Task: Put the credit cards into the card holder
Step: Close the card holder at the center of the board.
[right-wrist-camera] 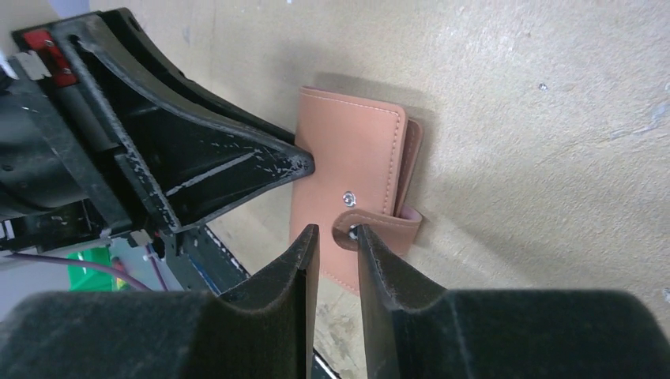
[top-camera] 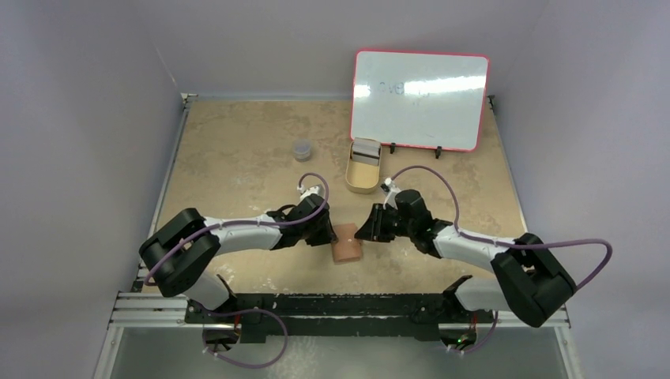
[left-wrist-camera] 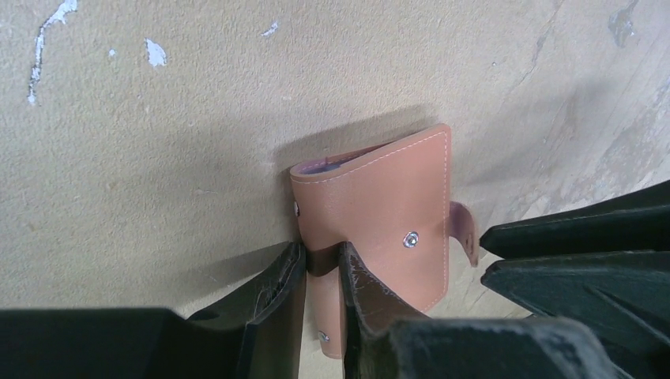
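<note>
**Card holder pinned between both jaws, near the front of the tabletop**

The card holder lies on the tan tabletop, in the middle and towards the near edge, with the dark base rail not far in front of it. Bare board stretches away from it on the far side and to the left. The tan oval tin stands well apart from it, farther back, just in front of the red-framed whiteboard. A small grey pot sits alone at the far left of the tin.

The left gripper comes in from the holder's left; its jaws are narrow and clamp a fold of the leather between the pads. The right gripper meets the holder from the opposite side, its jaws also narrow, their tips at the end of the snap strap. Whether they pinch the strap cannot be told.

The holder is reddish-brown with pale stitching along its rim and a small silver snap stud on its cover. Its cover lifts slightly, showing a purple lining at the fold.

The credit cards appear as a grey stack in the far end of the tin.

The whiteboard carries faint smudged marks that cannot be read.
</note>
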Tool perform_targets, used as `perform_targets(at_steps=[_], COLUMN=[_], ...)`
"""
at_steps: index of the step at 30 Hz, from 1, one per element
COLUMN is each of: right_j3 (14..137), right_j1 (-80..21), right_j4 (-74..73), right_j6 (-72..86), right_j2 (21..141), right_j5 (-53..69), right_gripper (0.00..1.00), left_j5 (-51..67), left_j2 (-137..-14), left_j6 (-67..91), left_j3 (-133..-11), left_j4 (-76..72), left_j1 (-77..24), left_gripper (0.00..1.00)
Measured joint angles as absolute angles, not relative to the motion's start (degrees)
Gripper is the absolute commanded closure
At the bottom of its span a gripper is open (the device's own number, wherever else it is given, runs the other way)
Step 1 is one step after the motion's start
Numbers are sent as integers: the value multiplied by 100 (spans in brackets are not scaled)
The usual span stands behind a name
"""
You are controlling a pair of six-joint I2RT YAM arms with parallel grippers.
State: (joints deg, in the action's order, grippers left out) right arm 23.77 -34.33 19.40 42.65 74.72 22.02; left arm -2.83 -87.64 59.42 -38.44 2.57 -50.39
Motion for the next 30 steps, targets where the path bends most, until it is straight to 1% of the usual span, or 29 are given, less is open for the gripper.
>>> perform_targets(at_steps=[3, 11, 30], right_j3=[2436, 2473, 2471], right_j1=[-3433, -3433, -3433], right_j4=[1835, 1833, 2040], right_j6=[4263, 4265, 4340], right_j2=[7358, 7614, 7688], right_j5=[2161, 2049, 2049], right_gripper=[75, 76, 78], left_j5=[-285, -283, -259], left_j2=[-8796, -8818, -8897], left_j6=[5940, 5940, 5940], left_j3=[-3876, -3892, -3916], left_j4=[259, 244, 115], left_j1=[-5039, -5039, -5039], left_gripper=[82, 83, 83])
